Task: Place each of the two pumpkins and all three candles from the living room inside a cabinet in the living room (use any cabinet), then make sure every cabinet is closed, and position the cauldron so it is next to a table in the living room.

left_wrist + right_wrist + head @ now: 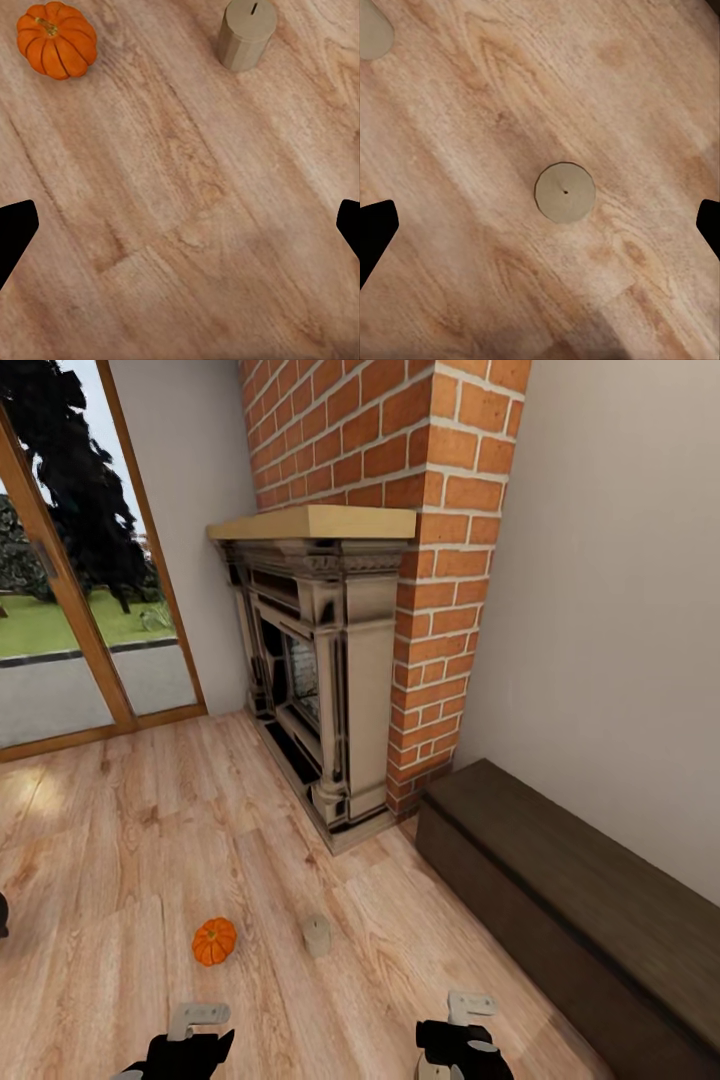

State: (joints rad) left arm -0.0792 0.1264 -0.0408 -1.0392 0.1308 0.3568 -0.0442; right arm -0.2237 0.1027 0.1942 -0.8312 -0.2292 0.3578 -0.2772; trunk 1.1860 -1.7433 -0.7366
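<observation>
light wood-plank flooring (150, 830) runs from the glass doors on the far left to a brick fireplace (330, 690), with the long dark cabinet (560, 900) low against the right wall, its fronts apparently all shut. a pumpkin (214, 941) sits on the floor just ahead of the left gripper (190, 1040), and a candle (316, 935) stands near it to the right, the two apart. the right wrist view looks straight down on another candle (565, 193), upright, centred between the right gripper (460, 1040) tips, which stand wide apart and touch nothing; the left gripper's tips are likewise spread over bare planks, with the pumpkin and the first candle ahead of them. the step in hand looks like a pick of the candle under the right arm: best to come down plumb, keep it centred, and close low on its sides so it does not tip or roll. that candle can be only partly made out in the head view, at the bottom edge beside the right gripper. both arms are cut off at the near edge, a dark shape at the far left edge is too cropped to name, and the cabinet's drawer seams are hard to read.
</observation>
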